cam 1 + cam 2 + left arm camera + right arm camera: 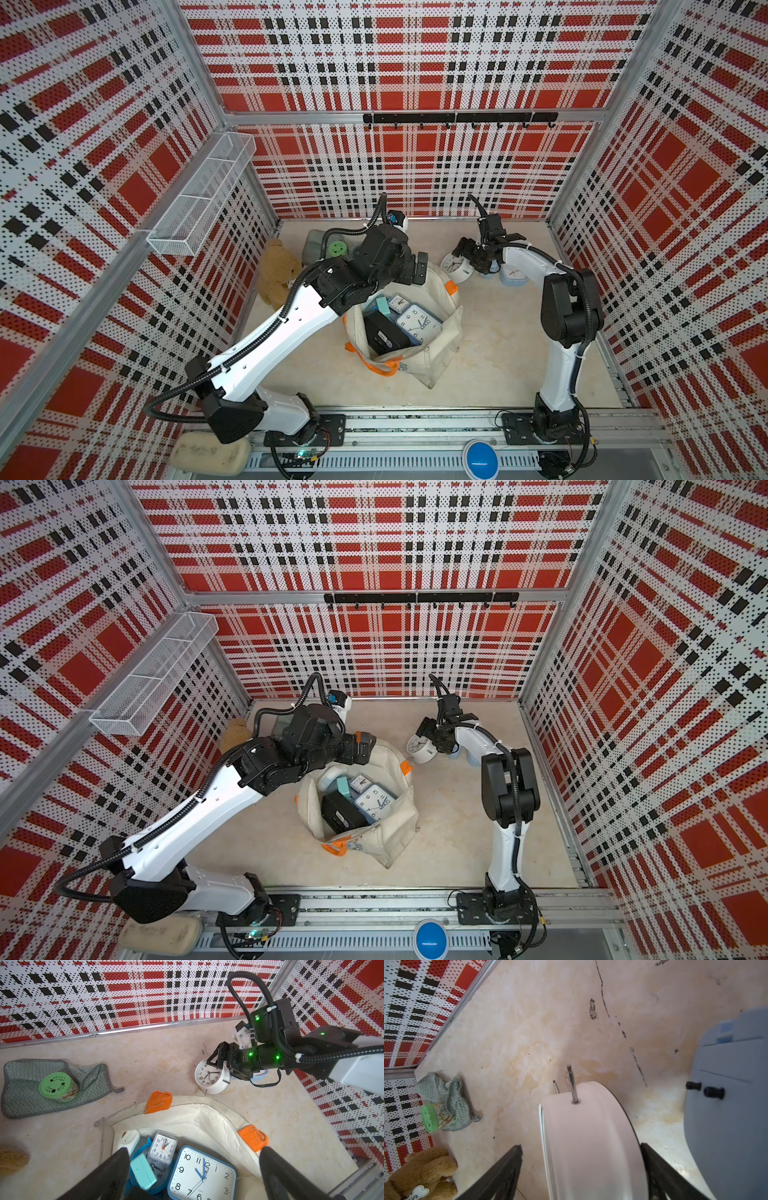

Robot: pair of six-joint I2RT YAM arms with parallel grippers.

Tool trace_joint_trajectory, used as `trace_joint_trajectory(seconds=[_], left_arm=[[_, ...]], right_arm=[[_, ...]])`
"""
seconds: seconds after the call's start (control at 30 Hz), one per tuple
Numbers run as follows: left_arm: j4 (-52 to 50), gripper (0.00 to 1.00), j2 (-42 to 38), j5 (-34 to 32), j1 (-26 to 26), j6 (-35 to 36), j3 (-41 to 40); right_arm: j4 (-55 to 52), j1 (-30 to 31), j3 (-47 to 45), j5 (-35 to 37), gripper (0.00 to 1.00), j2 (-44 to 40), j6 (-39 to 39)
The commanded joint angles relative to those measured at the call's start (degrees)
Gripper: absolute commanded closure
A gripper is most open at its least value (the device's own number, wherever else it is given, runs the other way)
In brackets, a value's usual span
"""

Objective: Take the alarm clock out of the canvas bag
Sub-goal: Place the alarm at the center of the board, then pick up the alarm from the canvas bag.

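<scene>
The alarm clock (591,1126) is sitting between the right gripper's (581,1146) spread jaws, outside the canvas bag (207,1118); the left gripper (195,1149) is hovering, jaws parted.

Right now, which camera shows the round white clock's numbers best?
The left wrist view: the round white clock faces it, numbers readable. Both top views show it small, partly hidden; the right wrist view shows only its side.

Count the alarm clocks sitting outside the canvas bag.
2. A round white alarm clock stands between the open jaws of the right gripper; a pale blue plastic alarm clock sits right beside it. The arm may hide others.
</scene>
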Motion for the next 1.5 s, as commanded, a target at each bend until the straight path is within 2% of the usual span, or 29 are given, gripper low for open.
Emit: trace_joint_trajectory(seconds=[0.0,0.37,0.6,0.7,0.87,0.97,1.07,1.2,1.33,1.47], left_arm=[[0.3,0.01,-1.2,-0.7,0.5,-0.3,0.0],[0.0,0.01,-2.4,-0.9,1.6,-0.9,-2.4],[-7.6,0.01,-3.6,1.3,1.7,-7.5,-4.6],[-11.3,0.01,-4.8,4.1,1.7,-11.8,-7.3],[-11.7,0.0,-9.9,10.9,1.6,-17.7,-15.6],[-11.1,0.1,-12.6,13.0,0.5,-20.4,-19.8],[-11.1,0.24,-14.8,13.8,-1.1,-22.8,-23.1],[-11.0,0.33,-17.4,15.5,-4.2,-26.2,-27.9],[-10.6,0.38,-20.9,15.8,-8.2,-31.5,-33.2],[-10.5,0.39,-23.3,14.3,-11.7,-35.1,-36.0]], right_arm=[[-0.9,-0.2,0.0,2.5,0.09,-2.3,0.2],[-0.8,-0.1,-1.1,3.6,0.06,-5.6,-2.0],[-1.3,2.7,-1.0,0.8,0.09,-16.2,-7.4],[-4.4,6.1,-2.0,0.3,0.11,-23.4,-10.6],[-15.1,17.8,-0.9,5.6,0.17,-32.3,-17.3],[-21.5,25.8,0.6,9.6,0.22,-34.3,-18.1],[-24.7,32.3,0.8,11.0,0.31,-34.3,-15.6],[-25.6,36.3,-2.9,8.5,0.43,-32.1,-9.4],[-26.4,38.8,-6.3,6.3,0.45,-30.6,-5.1],[-26.5,41.8,-11.6,4.8,0.41,-30.2,-1.0]])
